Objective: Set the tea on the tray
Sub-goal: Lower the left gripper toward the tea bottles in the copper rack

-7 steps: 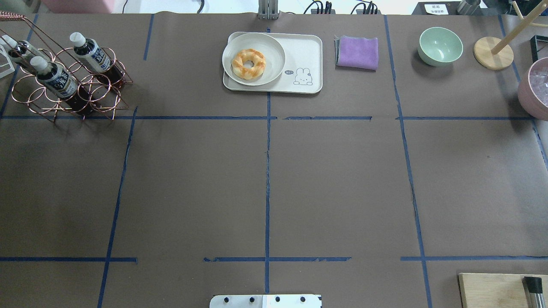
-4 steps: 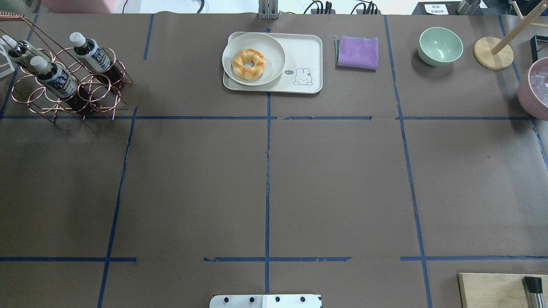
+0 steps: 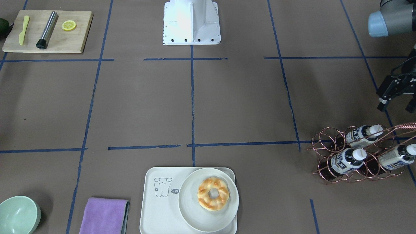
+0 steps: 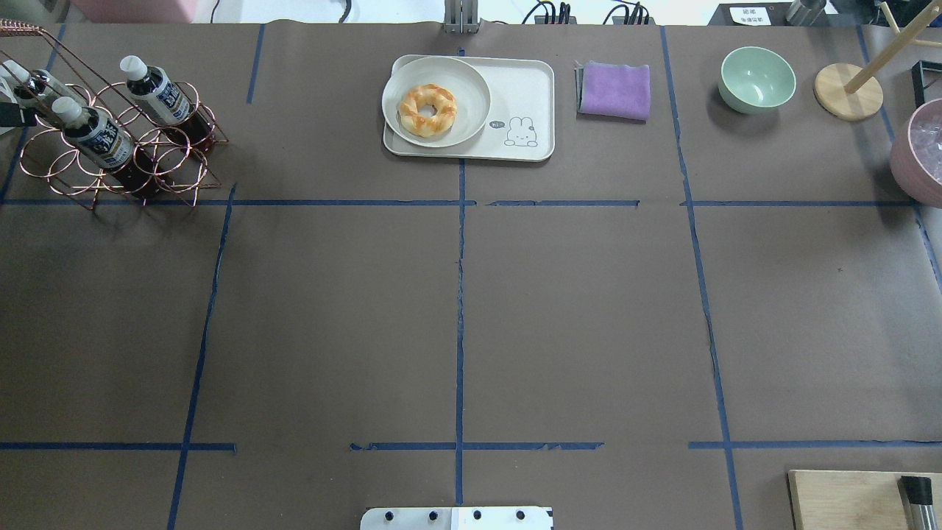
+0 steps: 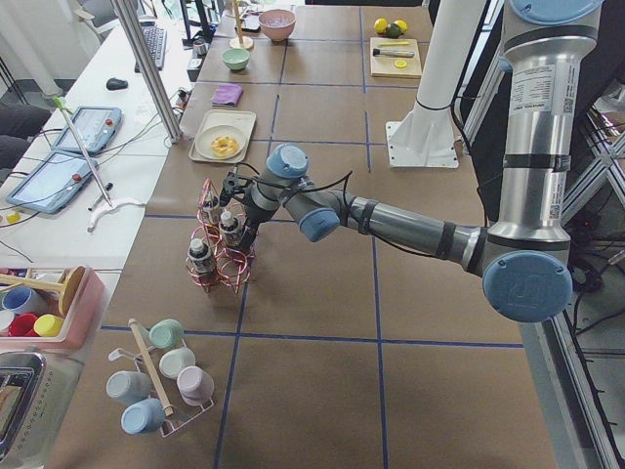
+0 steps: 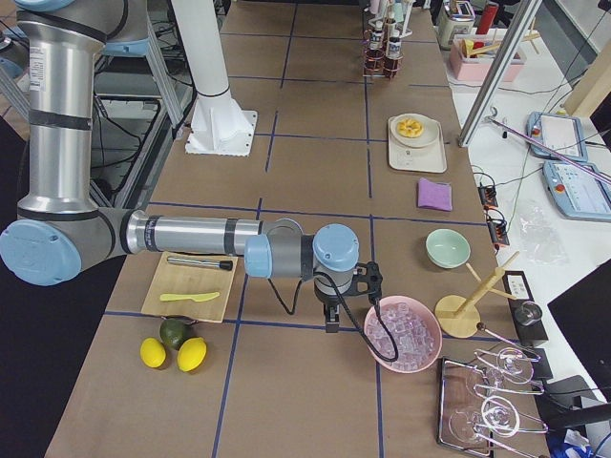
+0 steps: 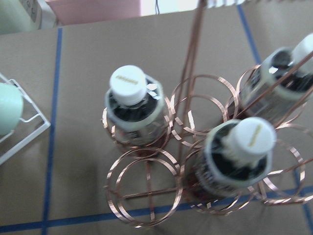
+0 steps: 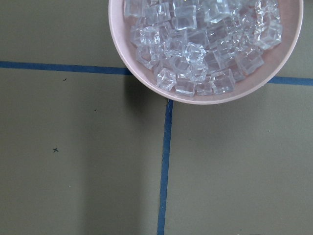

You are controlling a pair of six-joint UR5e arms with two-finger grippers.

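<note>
Three tea bottles [image 3: 344, 161] stand upright in a copper wire rack [image 4: 171, 158], each in its own ring and white cap uppermost. The rack stands at the far-left corner of the table in the overhead view. None of the bottles is on the tray [image 4: 522, 96].

The tray lies well apart from the rack, at the middle of the far edge. It carries a round white plate [image 4: 471, 110] with a glazed donut [image 4: 427, 110] on it. The part of the tray with the line-drawn animal is bare.

The left gripper [image 3: 396, 109] hangs above the table on the robot's side of the rack, with its fingers spread and nothing between them. It touches no bottle. Its wrist camera looks down on the three caps.

The right gripper [image 6: 334, 315] is at the opposite end of the table, just beside a pink bowl [image 8: 129, 58] filled with ice cubes. Its jaws are open.

A purple cloth [image 4: 614, 90] and a green bowl [image 4: 757, 79] lie to the right of the tray.
</note>
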